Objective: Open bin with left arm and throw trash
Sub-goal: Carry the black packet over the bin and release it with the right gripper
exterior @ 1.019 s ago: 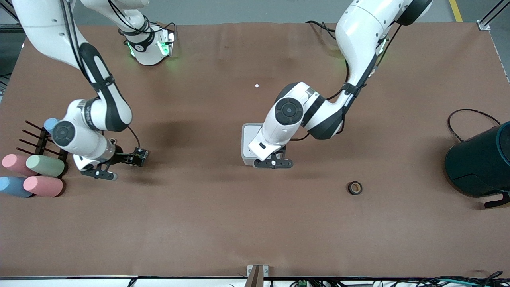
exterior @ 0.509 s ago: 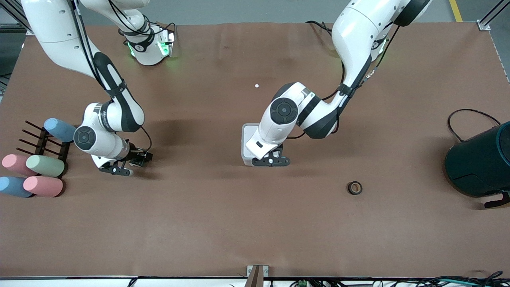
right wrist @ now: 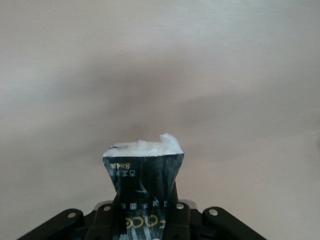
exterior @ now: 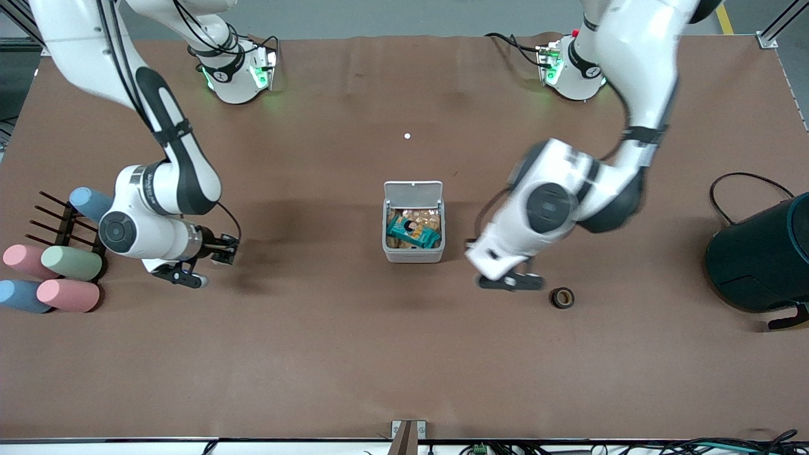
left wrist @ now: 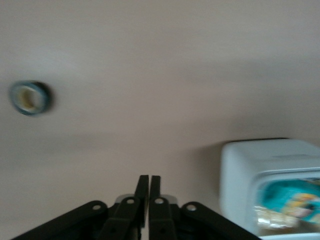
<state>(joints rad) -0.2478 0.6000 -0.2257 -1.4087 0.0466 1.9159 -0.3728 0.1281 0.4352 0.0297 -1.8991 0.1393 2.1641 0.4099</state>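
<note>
- We see the bin [exterior: 413, 222] at mid-table with its hinged lid [exterior: 413, 189] swung up and open; a teal packet [exterior: 414, 230] and other wrappers lie inside.
- We find the left gripper [exterior: 510, 282] high over the bare table, between the bin and the tape roll [exterior: 562, 297], apart from both. In the left wrist view its fingers [left wrist: 149, 200] are pressed together with nothing between them.
- In that view the bin [left wrist: 270, 185] stands just beside the left gripper [left wrist: 149, 202], while the tape roll [left wrist: 29, 98] lies well apart from it, flat on the table.
- We see the right gripper [exterior: 218, 248] over the table [exterior: 316, 354] toward the right arm's end, well apart from the bin. It is near the dark rack [exterior: 66, 227] and the pastel cups [exterior: 54, 278] lying there.
- In the right wrist view the right gripper [right wrist: 148, 212] is clamped on a black printed snack packet [right wrist: 143, 177], whose white torn edge points away from the fingers [right wrist: 175, 212].
- We note a dark teal cylinder [exterior: 761, 259] at the left arm's end of the table, well apart from the left gripper.
- A small white speck [exterior: 407, 136] lies on the table farther from the front camera than the bin.
</note>
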